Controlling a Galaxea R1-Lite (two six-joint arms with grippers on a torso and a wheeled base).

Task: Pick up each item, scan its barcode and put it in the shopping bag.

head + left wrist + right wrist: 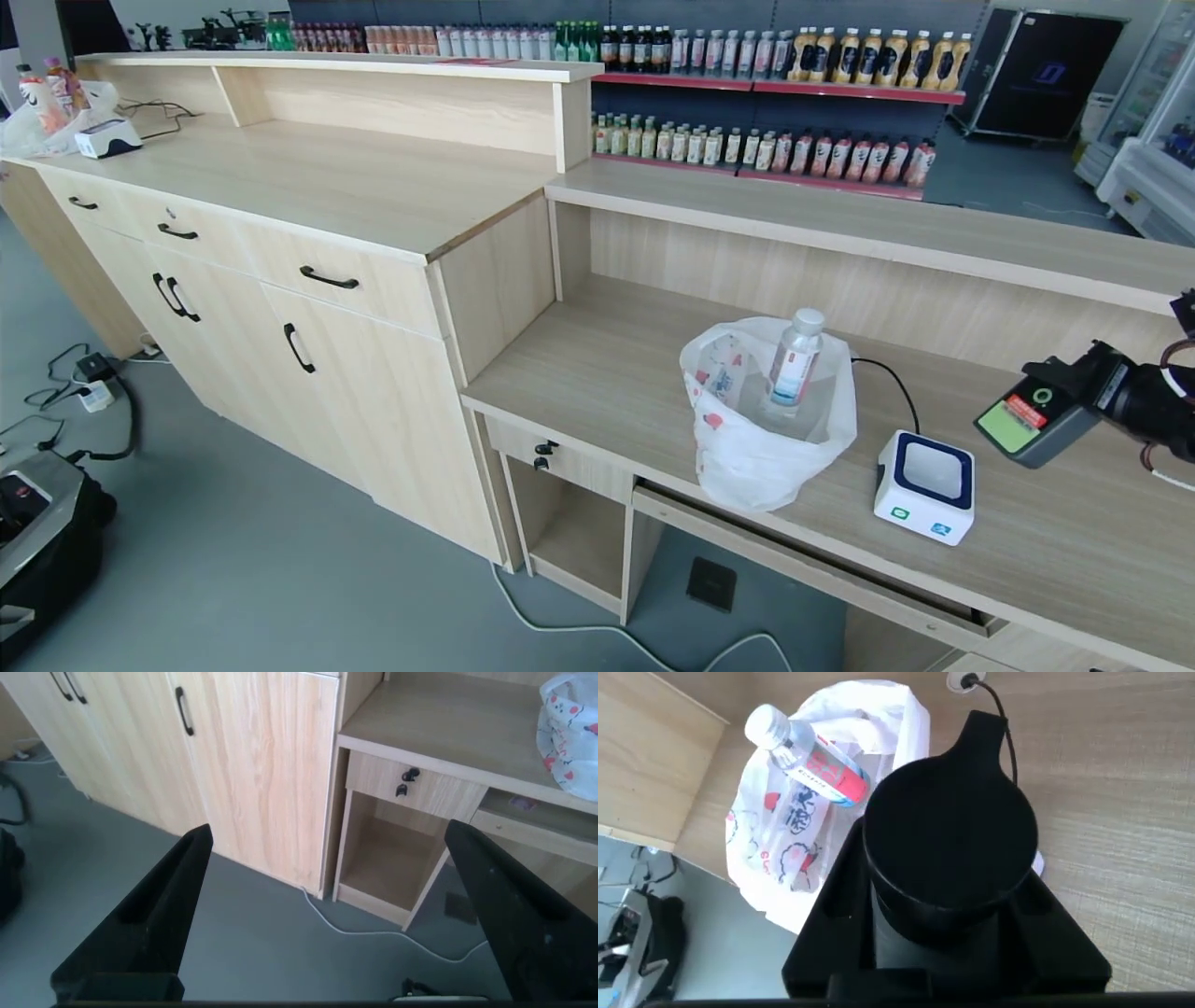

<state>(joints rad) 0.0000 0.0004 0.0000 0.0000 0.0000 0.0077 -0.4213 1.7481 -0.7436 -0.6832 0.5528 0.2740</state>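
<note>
closest to the lens, a dark container [948,831] is gripped by the right claw [948,943], whose fingers are clenched against its sides. it is held clear of the surface [607,364], with its green and red face turned away from the claw. the scanner [924,485] is found just below and ahead of this claw, and the shopping bag [747,448] is stood beyond the scanner, further from the claw. a clear bottle [794,359] is already seen leaning inside the bag's open mouth.

the left claw [329,835] is hung released, fingers spread wide with nothing between them, above the floor and well apart from the bag.

the container is judged stiff and smooth, probably light, so a firm hold across its middle is suited, with the printed face left uncovered for the scanner. the bag is thin, soft plastic: its mouth may be folded shut by a careless touch, and the bottle inside could be tipped when the container is lowered in.
</note>
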